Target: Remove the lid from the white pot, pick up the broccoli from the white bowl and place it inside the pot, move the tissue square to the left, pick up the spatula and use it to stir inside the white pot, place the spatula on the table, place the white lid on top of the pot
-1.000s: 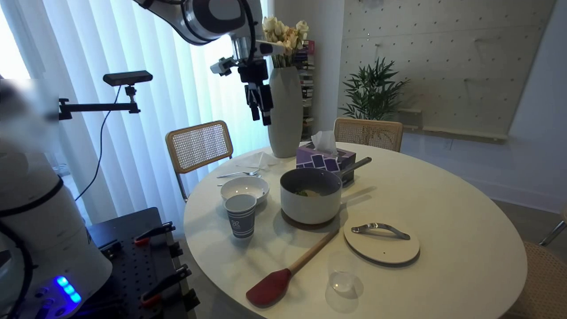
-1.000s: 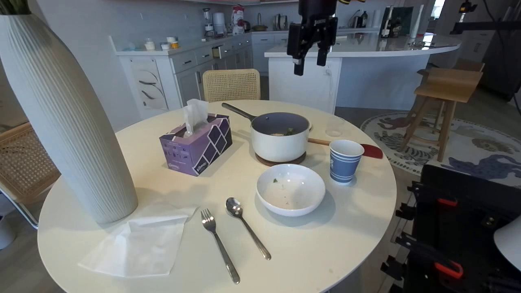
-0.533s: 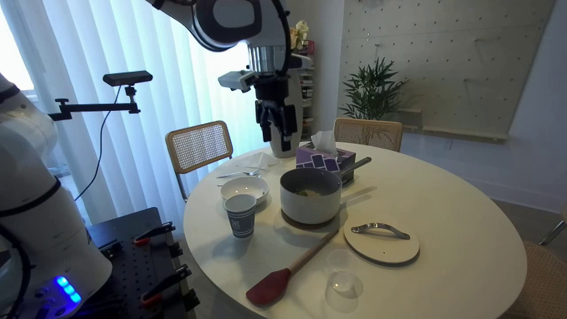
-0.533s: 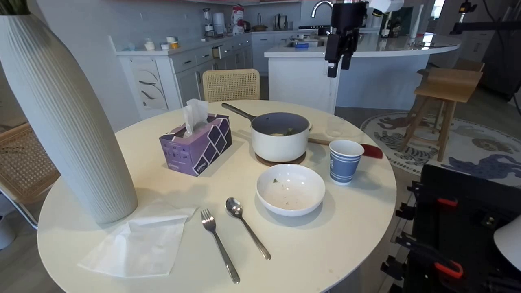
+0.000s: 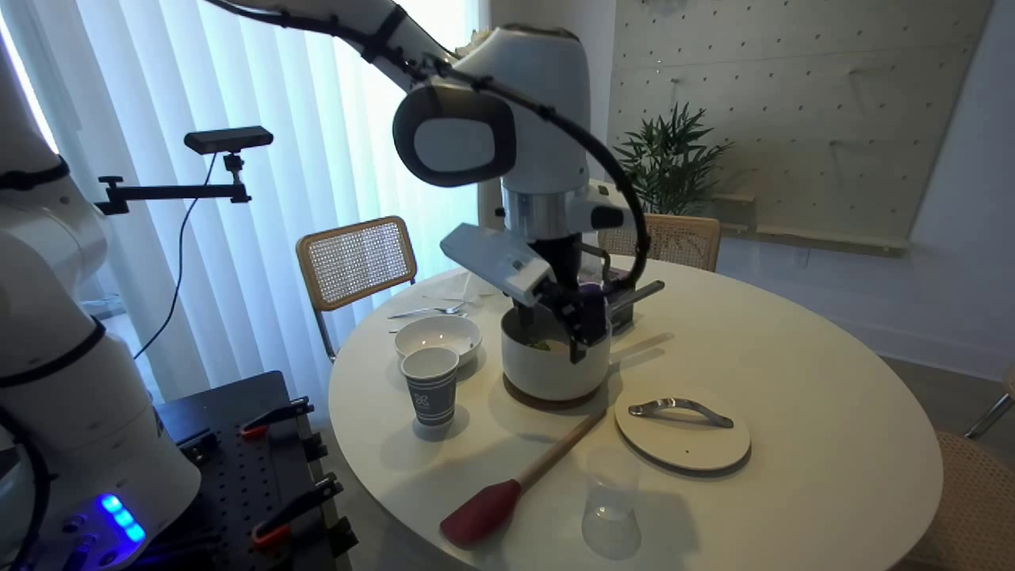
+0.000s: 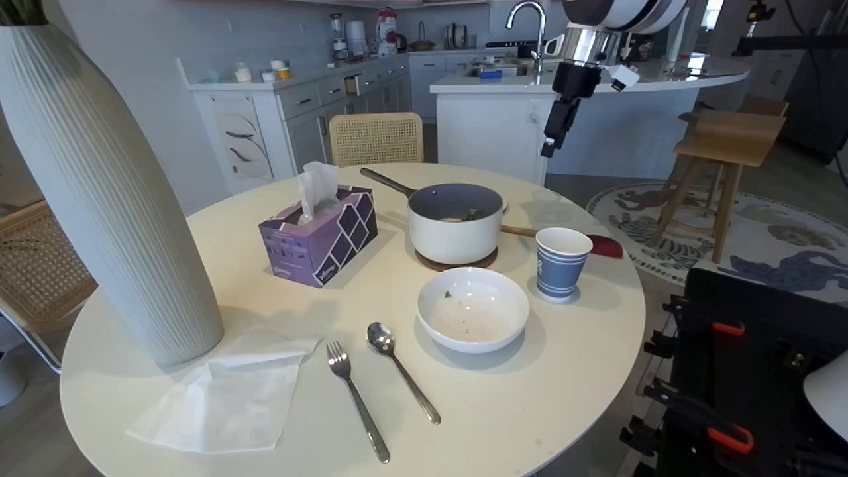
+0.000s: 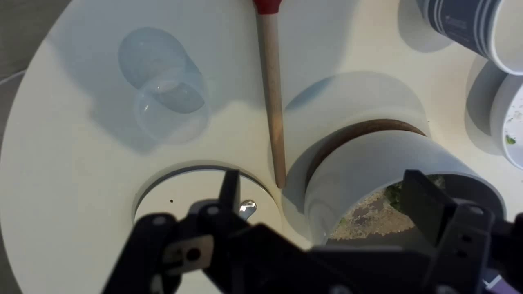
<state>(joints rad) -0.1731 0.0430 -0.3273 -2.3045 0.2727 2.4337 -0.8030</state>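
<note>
My gripper (image 7: 321, 174) hangs tilted above the table (image 5: 809, 381), jaws wide apart with nothing between them. In the wrist view one finger overlaps the lid (image 7: 188, 190), the other the white pot (image 7: 363, 163). The lid lies flat, handle up, beside the uncovered pot. Green broccoli (image 7: 393, 197) and pale brown bits are inside the pot. The spatula (image 5: 492, 511) rests on the table, its wooden handle (image 7: 274, 90) ending near the pot. The white bowl (image 6: 474, 339) holds only small green scraps. The tissue square (image 6: 232, 397) is spread flat near the vase.
A patterned cup (image 6: 562, 265) stands by the bowl, and a clear tumbler (image 5: 610, 519) near the spatula. The pot sits on a brown disc (image 5: 547, 400). A purple tissue box (image 6: 318, 238), tall vase (image 6: 132, 218), fork (image 6: 358, 401) and spoon (image 6: 404, 374) share the table.
The arm has swung away from the vase and come lower, tilting the gripper; in an exterior view it now overlaps the pot. The jaws have stayed open, and the tabletop things have not moved.
</note>
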